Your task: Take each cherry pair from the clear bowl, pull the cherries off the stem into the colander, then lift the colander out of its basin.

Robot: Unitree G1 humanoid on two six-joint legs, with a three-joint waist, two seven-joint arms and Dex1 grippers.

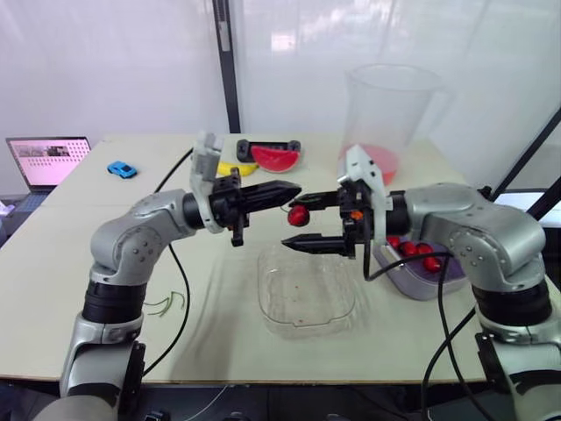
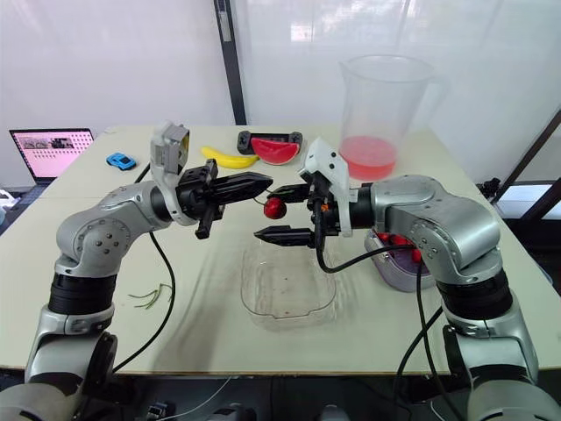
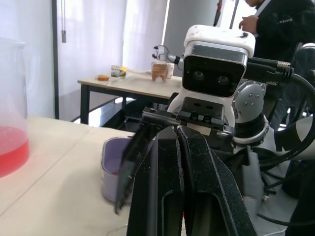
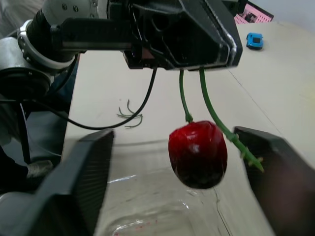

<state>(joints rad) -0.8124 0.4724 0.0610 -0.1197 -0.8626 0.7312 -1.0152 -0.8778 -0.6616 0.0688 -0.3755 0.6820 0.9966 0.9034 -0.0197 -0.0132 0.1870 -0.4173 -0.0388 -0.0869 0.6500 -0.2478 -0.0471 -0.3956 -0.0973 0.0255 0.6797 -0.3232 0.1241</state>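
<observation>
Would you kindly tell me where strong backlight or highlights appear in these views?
Left eye view: the white curtain behind the pale table is brightly backlit. Left wrist view: similar glow through the pale drapes behind the clear plastic pitcher. Right wrist view: a small highlight on the dark red cherry hanging by its green stem.

A beige table (image 1: pixel 44 263) stands before white curtains (image 1: pixel 114 61) and a black post (image 1: pixel 223 61).

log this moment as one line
step: destemming | left gripper: shut on stem, one cherry hanging | right gripper: open around cherry | clear bowl: below cherry
</observation>
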